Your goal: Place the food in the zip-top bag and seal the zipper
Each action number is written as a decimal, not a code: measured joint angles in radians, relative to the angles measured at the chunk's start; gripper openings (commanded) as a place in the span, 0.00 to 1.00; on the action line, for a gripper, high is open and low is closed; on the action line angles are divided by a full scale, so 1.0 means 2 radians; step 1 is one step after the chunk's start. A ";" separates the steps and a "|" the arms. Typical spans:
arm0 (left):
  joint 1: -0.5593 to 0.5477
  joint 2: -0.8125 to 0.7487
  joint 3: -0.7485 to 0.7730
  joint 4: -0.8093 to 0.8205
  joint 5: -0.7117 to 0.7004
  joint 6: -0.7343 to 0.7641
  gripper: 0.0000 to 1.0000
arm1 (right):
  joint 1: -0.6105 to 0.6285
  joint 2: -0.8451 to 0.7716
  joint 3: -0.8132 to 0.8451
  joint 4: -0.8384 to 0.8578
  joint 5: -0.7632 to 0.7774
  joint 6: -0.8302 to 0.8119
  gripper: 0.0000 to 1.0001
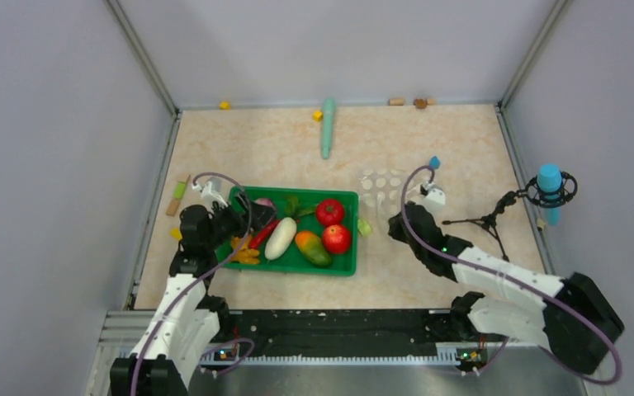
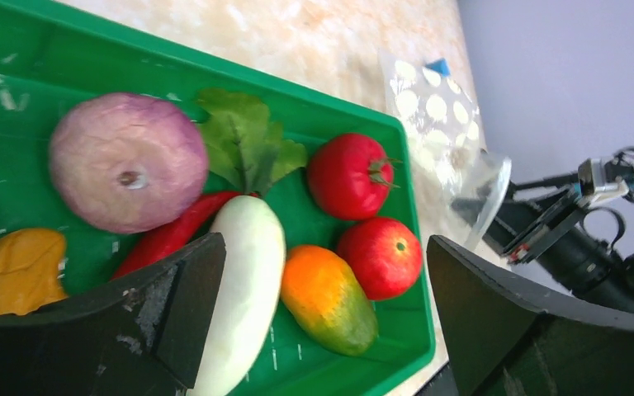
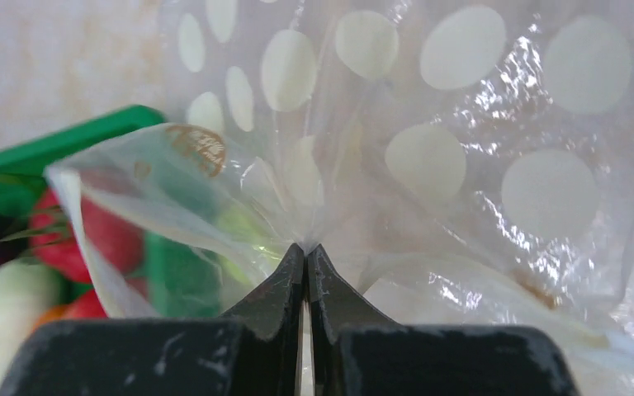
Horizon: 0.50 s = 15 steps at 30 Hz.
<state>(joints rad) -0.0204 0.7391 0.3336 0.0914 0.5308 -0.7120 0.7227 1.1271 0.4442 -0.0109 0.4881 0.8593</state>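
zip-top bag [image 3: 462, 165] lies on the table [image 1: 256, 140] just right of the green tray [image 1: 297, 191]; right fingers [image 3: 293, 272] pinched tight on a fold of its near edge, film puckered and lifted there, likely to hold the mouth up for loading; food not yet bagged, all in the tray; left fingers [image 2: 173, 305] spread wide, holding nothing, poised over white radish [image 2: 243, 289] and red chili [image 2: 173, 235]; left arm reaches forward, wrist turned toward the tray's left end; right arm stretches low and leftward to the bag
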 measured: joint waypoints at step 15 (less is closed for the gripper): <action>-0.280 0.034 0.015 0.101 -0.044 0.024 0.97 | 0.001 -0.134 -0.052 0.079 -0.047 0.073 0.00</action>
<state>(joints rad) -0.5800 0.8070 0.3630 0.2943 0.4423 -0.6636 0.7242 0.8581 0.3393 0.1478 0.3931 1.0046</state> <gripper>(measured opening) 0.972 0.007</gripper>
